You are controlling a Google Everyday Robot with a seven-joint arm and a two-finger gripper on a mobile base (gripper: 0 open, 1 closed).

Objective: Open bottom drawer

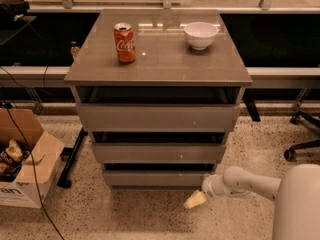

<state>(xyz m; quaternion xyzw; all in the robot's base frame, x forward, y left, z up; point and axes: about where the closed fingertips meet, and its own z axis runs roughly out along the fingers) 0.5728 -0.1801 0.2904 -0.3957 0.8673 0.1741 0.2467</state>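
The tool (195,200) hangs near the floor, right of the bottom drawer (157,178); open or closed, I cannot tell. It should hook the front's top edge and pull straight

One cam, high front; pincer (195,200) lower right.

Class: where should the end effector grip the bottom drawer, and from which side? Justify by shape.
Probably the top edge of the bottom drawer front, approached from the front through the gap above it: the panel is flat, handle-less. The end effector sits low near its right corner.
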